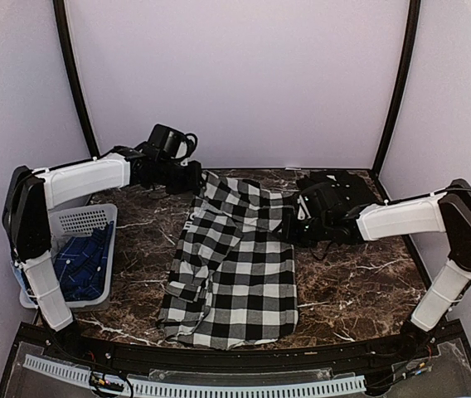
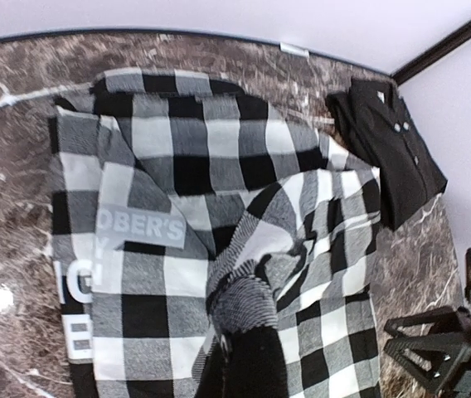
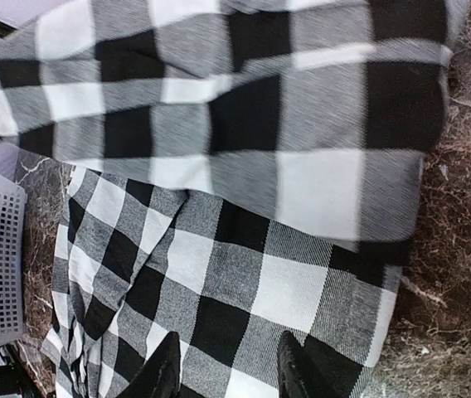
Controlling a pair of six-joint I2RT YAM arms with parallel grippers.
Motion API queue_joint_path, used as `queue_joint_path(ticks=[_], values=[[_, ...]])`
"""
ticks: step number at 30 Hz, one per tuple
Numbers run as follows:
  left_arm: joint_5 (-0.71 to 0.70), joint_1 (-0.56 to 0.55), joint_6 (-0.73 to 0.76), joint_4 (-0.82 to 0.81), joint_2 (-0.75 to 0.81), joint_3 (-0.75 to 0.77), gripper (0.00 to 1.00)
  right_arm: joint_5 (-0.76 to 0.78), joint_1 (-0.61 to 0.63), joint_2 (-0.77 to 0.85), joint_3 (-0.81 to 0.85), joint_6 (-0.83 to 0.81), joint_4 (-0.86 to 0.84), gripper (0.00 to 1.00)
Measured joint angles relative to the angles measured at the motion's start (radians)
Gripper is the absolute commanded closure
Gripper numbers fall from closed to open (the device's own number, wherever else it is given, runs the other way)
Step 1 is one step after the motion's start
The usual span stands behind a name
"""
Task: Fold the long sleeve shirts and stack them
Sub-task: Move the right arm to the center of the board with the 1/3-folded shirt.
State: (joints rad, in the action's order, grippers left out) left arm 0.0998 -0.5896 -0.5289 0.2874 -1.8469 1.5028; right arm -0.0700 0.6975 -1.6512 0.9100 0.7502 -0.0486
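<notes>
Closest to the lens in the R wrist view are the R gripper's two dark fingers. They stand apart w/ flat check cloth showing btwn them. Nothing looks gathered or pinched there, so that hand reads as released, poised at the shirt's R edge. Above them a raised fold of the same cloth fills the top of that view, very near & blurred.

The checked shirt, large b/w squares, lies spread down the middle of the brown marble table, one end at the near edge, the other toward the far side. Its L side is folded over on itself, making a rumpled strip.

The L gripper is at the shirt's far L corner, clenched on it. In the L wrist view the cloth is bunched into a peak at bottom centre, hiding the fingertips. Same view shows white block letters on a grey-looking band, only partly readable.

A black shirt w/ pale buttons lies folded in the far R corner, just beside the checked one. In the top view it sits mostly behind the R arm.

At the table's L edge stands a white perforated basket w/ blue cloth inside, apart from the checked shirt
</notes>
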Motion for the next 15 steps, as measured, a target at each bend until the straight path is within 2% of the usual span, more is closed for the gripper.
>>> queue_joint_path(ticks=[6,15], values=[[-0.034,0.046,-0.003,0.026,0.096,0.059,1.0,-0.021,0.007,-0.009,-0.013,0.015,-0.016,0.69],[-0.034,0.055,-0.002,0.068,0.108,0.069,1.0,-0.053,0.012,-0.137,0.014,0.029,-0.019,0.73]])
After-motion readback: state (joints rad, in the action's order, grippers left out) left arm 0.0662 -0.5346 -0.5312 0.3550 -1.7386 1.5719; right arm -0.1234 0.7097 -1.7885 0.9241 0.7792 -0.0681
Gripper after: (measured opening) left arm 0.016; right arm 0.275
